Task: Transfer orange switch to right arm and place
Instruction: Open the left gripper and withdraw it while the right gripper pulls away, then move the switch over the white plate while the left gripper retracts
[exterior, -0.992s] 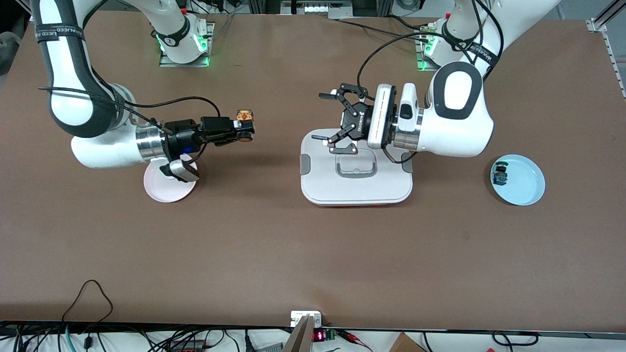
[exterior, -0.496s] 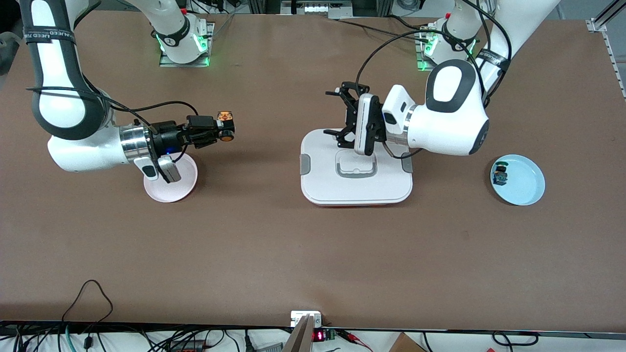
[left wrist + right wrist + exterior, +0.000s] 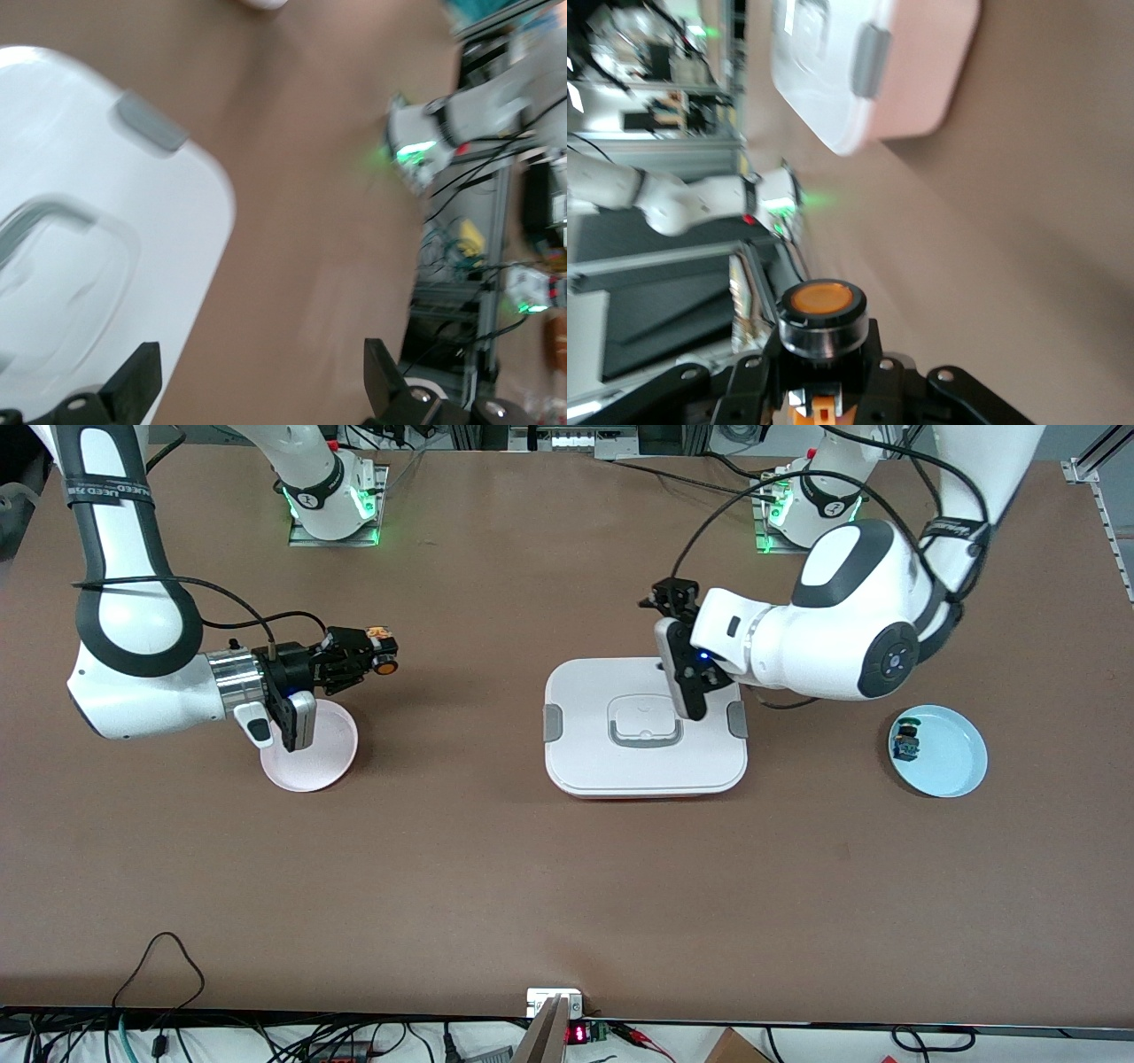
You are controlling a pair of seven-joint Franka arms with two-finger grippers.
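The orange switch (image 3: 384, 663) is a small black cylinder with a round orange end. My right gripper (image 3: 376, 657) is shut on it and holds it sideways in the air, over the table just past the rim of the pink plate (image 3: 330, 766). The right wrist view shows the switch (image 3: 822, 312) clamped between the black fingers (image 3: 755, 367), orange end outward. My left gripper (image 3: 671, 595) is open and empty over the edge of the white lidded box (image 3: 645, 766) that lies toward the bases. The left wrist view shows its fingertips (image 3: 137, 382) wide apart.
The white box with grey clips sits mid-table and shows in the left wrist view (image 3: 80, 177). A light blue plate (image 3: 952, 766) at the left arm's end holds a small blue, green-capped switch (image 3: 905, 742). Cables run along the table's near edge.
My right gripper has drawn back toward its own end of the table with the switch, closer to the pink plate. My left gripper has swung off the box lid toward its base.
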